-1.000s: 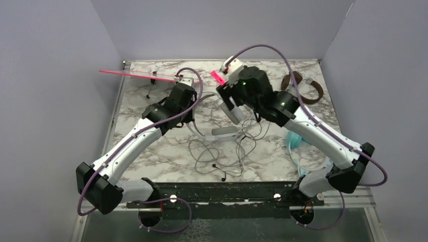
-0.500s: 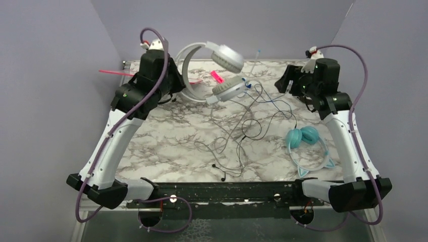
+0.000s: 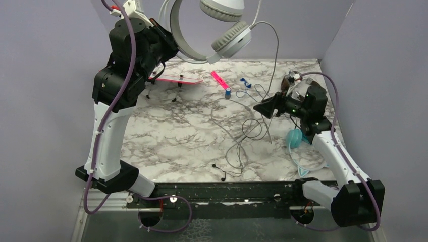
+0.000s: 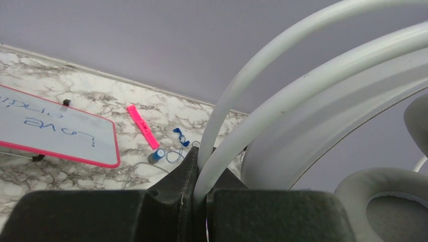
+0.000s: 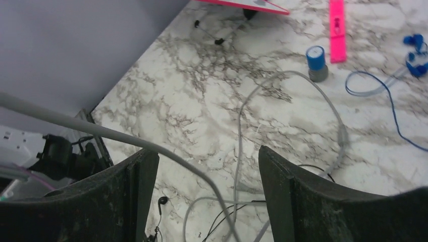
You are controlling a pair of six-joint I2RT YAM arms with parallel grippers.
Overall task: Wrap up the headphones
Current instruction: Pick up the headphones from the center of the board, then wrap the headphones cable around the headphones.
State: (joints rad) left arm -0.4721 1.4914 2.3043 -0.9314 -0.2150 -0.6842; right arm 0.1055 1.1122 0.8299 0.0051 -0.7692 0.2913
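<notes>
The top external camera looks down from above and behind the arm bases, far enough back to take in the whole table (image 3: 166, 146) and both arms. The left wrist camera sits just behind the left gripper (image 4: 202, 176) and faces ahead and slightly down, with the white headphones (image 4: 303, 85) very close before it. The right wrist camera looks ahead and slantingly down between the spread fingers of the right gripper (image 5: 204, 161). All three views share the pink marker (image 5: 337, 30) and the whiteboard (image 4: 55, 132).

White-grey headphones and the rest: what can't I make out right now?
White-grey headphones: upper cup and band cut off by the top edge of the top external view.
Teal headphones: mostly hidden under the right arm, top external.
Grey cord crosses the open right pincer in the right wrist view; touching or not, unclear.
Cord tangle: too thin to trace, top external.
</notes>
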